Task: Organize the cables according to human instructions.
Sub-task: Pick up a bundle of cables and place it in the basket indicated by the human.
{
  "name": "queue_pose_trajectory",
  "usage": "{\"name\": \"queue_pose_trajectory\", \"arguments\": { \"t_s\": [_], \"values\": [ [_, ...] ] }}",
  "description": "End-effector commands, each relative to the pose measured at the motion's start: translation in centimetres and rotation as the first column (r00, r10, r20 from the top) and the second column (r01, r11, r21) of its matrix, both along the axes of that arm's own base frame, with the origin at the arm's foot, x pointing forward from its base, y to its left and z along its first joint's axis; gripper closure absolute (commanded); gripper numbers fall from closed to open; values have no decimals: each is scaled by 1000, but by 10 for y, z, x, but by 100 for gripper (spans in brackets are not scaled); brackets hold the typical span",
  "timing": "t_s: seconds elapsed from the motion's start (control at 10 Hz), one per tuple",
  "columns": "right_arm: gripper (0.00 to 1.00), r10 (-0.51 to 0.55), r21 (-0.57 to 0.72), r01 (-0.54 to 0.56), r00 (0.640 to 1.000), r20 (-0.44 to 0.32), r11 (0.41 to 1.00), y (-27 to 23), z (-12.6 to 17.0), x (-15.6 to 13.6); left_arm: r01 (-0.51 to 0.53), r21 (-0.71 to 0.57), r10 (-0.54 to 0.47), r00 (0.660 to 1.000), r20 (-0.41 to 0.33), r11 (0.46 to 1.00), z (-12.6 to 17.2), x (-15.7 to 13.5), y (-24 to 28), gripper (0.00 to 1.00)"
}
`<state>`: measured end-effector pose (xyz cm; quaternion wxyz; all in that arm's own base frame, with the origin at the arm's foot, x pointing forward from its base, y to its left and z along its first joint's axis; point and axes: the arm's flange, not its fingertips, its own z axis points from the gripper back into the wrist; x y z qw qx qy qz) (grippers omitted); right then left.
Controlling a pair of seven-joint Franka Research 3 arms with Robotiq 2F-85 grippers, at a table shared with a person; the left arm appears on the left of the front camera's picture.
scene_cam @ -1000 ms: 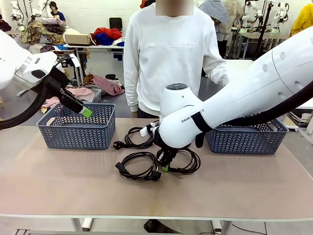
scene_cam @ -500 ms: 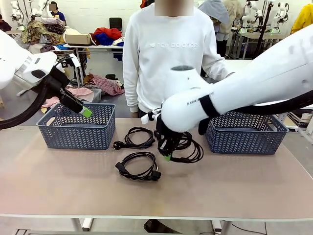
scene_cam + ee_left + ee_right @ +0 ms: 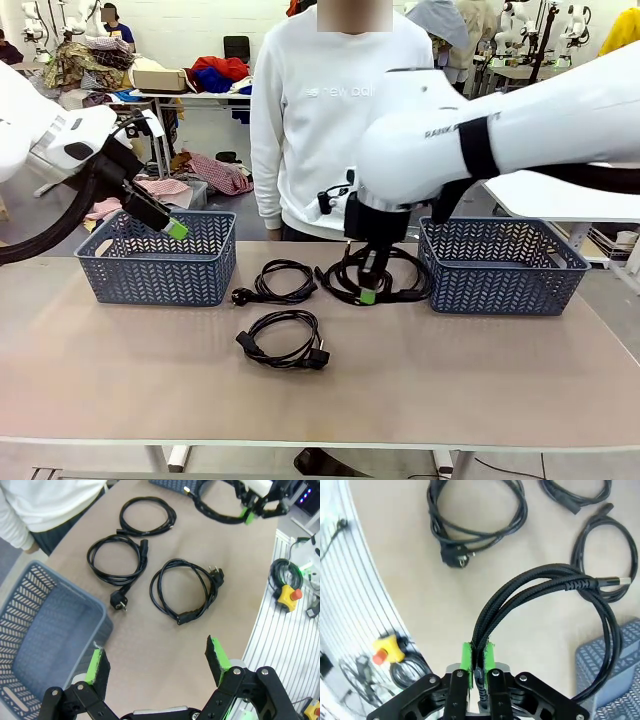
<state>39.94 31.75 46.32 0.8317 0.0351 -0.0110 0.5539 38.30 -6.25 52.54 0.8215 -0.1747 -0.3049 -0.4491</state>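
Right gripper is pinching a cable between pressed pads, holding it up just beside the basket, probably for dropping in.

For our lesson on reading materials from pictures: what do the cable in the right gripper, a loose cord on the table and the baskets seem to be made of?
Held cable: likely a woven fabric braid, matt; a fine crosshatch texture shows. Loose cord: smooth rubber or plastic sheath, faint sheen. Right basket and left basket: probably moulded plastic, blue-grey, with a regular cut-out pattern.
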Motion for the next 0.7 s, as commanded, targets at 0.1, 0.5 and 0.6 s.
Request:
{"name": "queue_pose_trajectory", "arguments": {
  "t_s": [0.1,0.5,0.6],
  "values": [
    [100,203,-17,-203,979,-10,979,-46,23,17,20,-24,-20,1000,5,1000,-1,1,2,0],
    [100,305,-37,-305,952,-12,952,-103,38,37,20,-24,-20,1000,5,1000,-1,1,2,0],
    [100,306,-43,-306,952,-13,951,-115,41,42,20,-24,-20,1000,5,1000,-1,1,2,0]
  ]
}}
